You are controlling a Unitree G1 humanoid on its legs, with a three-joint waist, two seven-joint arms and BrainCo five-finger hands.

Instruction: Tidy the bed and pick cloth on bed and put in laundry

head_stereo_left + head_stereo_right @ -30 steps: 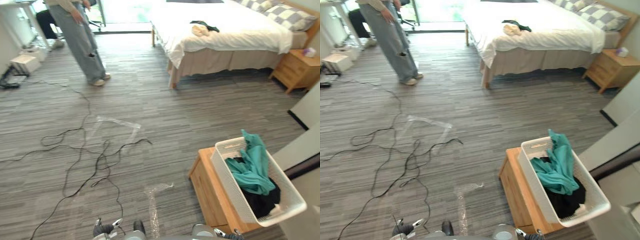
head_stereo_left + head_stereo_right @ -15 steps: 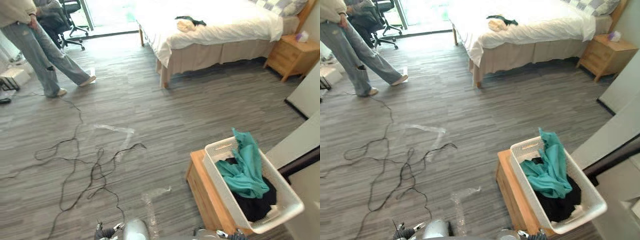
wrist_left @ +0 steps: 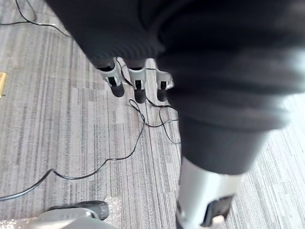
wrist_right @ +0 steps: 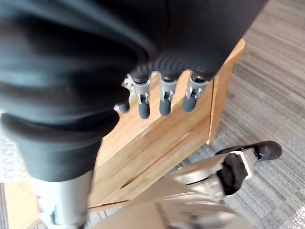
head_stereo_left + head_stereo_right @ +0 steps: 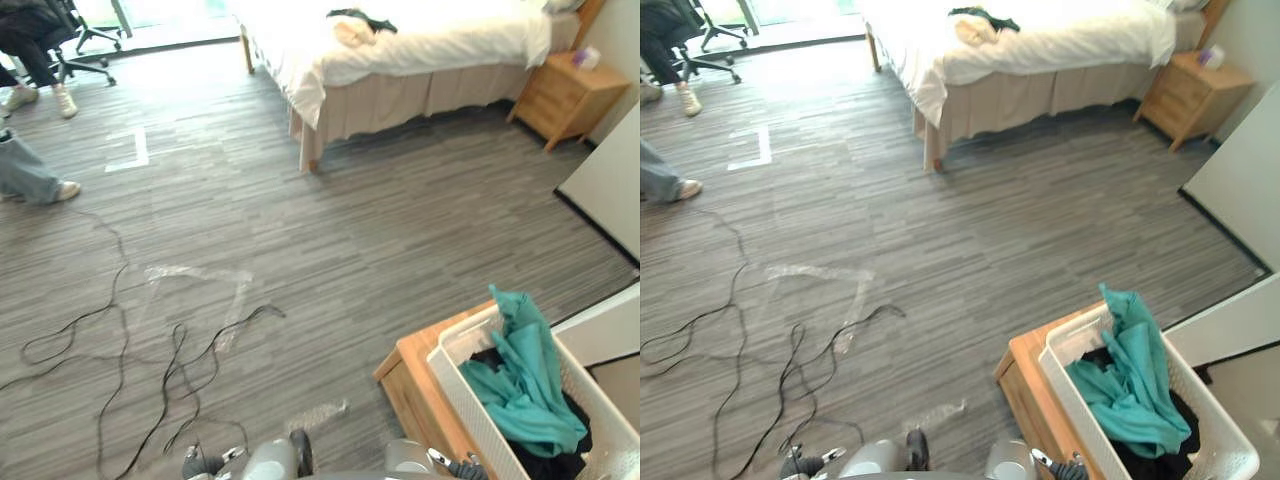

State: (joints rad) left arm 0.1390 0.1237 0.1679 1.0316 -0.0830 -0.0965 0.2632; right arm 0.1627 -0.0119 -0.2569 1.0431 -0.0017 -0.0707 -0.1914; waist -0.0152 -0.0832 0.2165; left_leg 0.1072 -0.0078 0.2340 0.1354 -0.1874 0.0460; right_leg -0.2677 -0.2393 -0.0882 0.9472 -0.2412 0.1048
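Observation:
The bed [image 5: 440, 45] with white bedding stands far across the room. A cream and a dark cloth [image 5: 355, 25] lie bunched on it near its foot. The white laundry basket [image 5: 460, 335] sits on a low wooden stand [image 5: 405, 385] close at my right, holding a teal cloth [image 5: 525, 380] over dark clothes. My left hand [image 3: 136, 88] hangs over the grey floor with straight fingers and holds nothing. My right hand [image 4: 164, 100] hangs beside the wooden stand [image 4: 157, 138], fingers relaxed and empty.
A wooden nightstand [image 5: 565, 95] stands right of the bed, and a white wall panel [image 5: 605, 180] runs along the right. A person's leg and shoe [image 5: 35, 182] show at the left edge. Another person sits on an office chair [image 5: 45, 40] at far left.
The camera has swung, so the basket now sits lower right and the bed farther left. The standing person has walked off to the left edge.

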